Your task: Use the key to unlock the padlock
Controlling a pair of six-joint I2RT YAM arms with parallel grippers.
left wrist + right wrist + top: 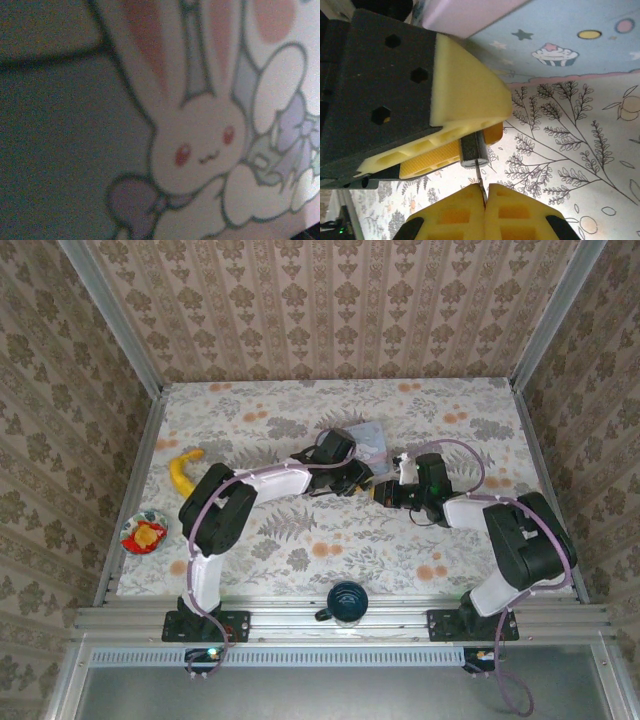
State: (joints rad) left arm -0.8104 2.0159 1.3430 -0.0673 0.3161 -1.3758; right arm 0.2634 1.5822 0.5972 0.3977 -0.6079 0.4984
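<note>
In the right wrist view my right gripper (484,194) is shut on the thin metal key (479,176). The key's blade runs up into the underside of the small dark padlock (470,149). The padlock sits between the yellow fingers (465,90) of my left gripper (356,480), which is shut on it. From above, the two grippers meet nose to nose at mid table, with my right gripper (386,491) just right of the left one. The padlock's shackle is hidden by the left fingers.
A pale blue cartoon tin (368,442) lies just behind the grippers; its rabbit picture (200,140) is close under the left wrist camera. A banana (182,472) and a small bowl (144,532) lie at the left. A dark mug (347,602) stands at the near edge.
</note>
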